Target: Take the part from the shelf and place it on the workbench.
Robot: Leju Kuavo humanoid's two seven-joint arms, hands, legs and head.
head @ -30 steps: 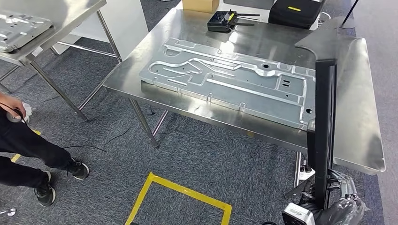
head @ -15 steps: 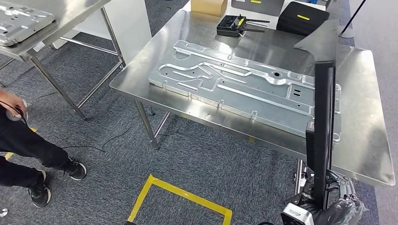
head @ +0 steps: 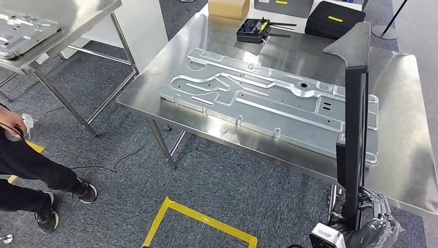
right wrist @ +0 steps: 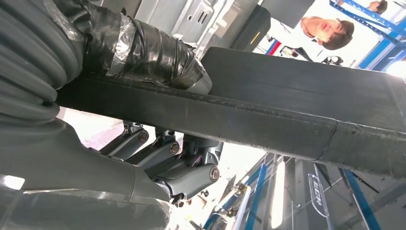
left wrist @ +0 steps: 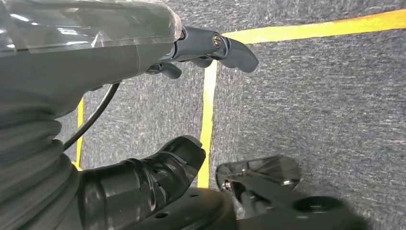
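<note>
My right hand [head: 379, 223] at the lower right of the head view grips a long black flat part [head: 355, 129] by its lower end. The part stands upright, its wide top [head: 350, 44] rising in front of the steel workbench [head: 408, 155]. In the right wrist view the black part [right wrist: 287, 110] runs between the taped thumb [right wrist: 143, 52] and the dark fingers [right wrist: 177, 167]. My left hand [left wrist: 110, 57] hangs over grey carpet, thumb and fingers apart, holding nothing.
A large stamped metal panel [head: 268, 103] lies across the workbench, with a black device [head: 253, 28], a black case [head: 333, 18] and a cardboard box [head: 227, 8] at its far end. A second steel table [head: 77, 15] stands left. A person [head: 26, 165] stands lower left. Yellow tape [head: 201, 217] marks the floor.
The whole picture has shifted a little, so the camera has moved; the workbench now sits slightly more to the right. My right hand still holds the black part upright.
</note>
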